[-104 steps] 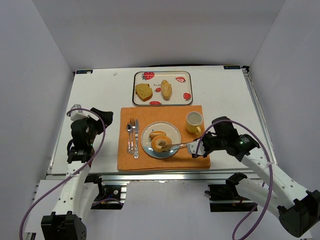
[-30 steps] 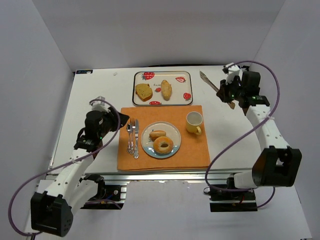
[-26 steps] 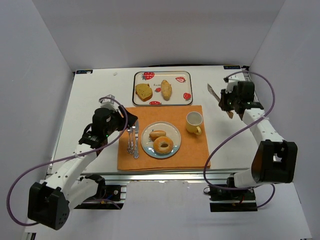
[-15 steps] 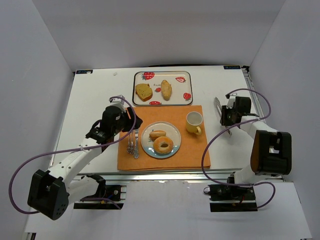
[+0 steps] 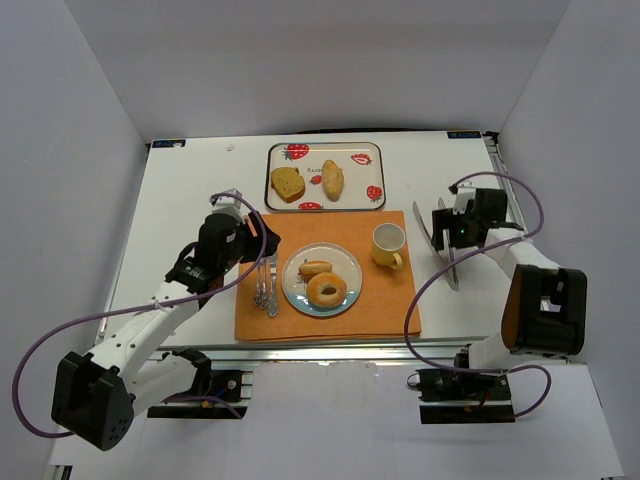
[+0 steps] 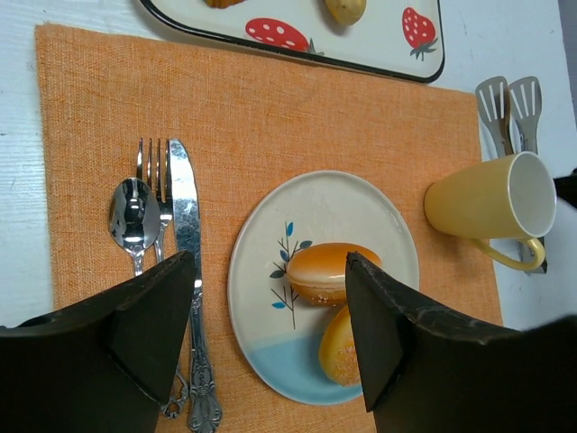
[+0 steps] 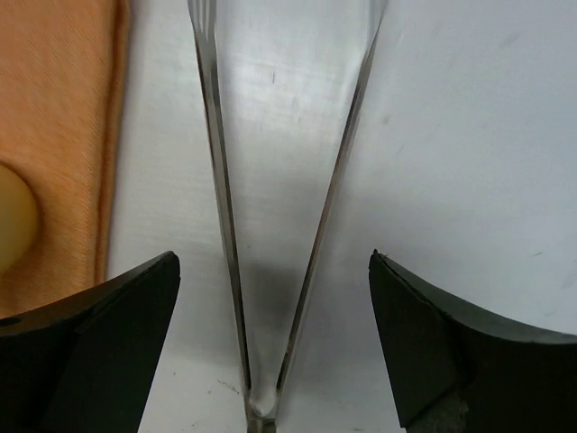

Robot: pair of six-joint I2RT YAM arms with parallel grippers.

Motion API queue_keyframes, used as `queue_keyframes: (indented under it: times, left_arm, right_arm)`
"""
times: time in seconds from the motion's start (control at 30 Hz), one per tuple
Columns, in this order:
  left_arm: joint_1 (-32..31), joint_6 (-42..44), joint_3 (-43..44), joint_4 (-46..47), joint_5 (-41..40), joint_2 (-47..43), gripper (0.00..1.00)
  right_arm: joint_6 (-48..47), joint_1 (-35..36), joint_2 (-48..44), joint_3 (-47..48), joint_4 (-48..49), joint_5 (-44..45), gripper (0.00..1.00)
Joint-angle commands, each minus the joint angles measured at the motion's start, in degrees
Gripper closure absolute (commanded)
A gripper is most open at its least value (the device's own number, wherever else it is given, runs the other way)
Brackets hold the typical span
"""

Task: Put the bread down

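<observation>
The bread roll (image 5: 315,268) lies on the plate (image 5: 350,268), long axis L–R in the top view, w/ a ring-shaped piece (image 5: 326,290) right against its near side. Nearer is the left hand (image 5: 257,240) – just left of the plate, over the cutlery (image 5: 265,272), fingers spread, nothing in them. The right hand (image 5: 447,228), also spread, hangs over tongs (image 5: 449,268) lying flat on the counter (image 5: 190,190) past the placemat (image 5: 380,300). A slice (image 5: 288,183) and a long roll (image 5: 332,180) sit on the far tray (image 5: 375,175), prob. next.

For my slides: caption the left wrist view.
Open jaws over the orange placemat: plate with roll and bagel, cutlery one side, yellow mug the other.
</observation>
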Motion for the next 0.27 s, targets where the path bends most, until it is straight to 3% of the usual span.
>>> queue_keyframes:
  times: [0.0,0.13,0.23]
  left_arm:
    - [-0.2,-0.9,-0.5,0.3,-1.4,-2.2,0.23]
    - [-0.2,-1.3,0.2,0.0,-1.7,-2.3,0.29]
    - [-0.2,-1.6,0.1,0.2,-1.7,-2.5,0.62]
  right_arm:
    - [-3.2,0.5,-4.6,8.2,-1.8,-1.1,0.11]
    - [-2.4,3.7,-5.1,18.1,-4.0,5.6,0.10]
    - [-3.1,9.9,-6.1,22.6,-4.6,6.2,0.11]
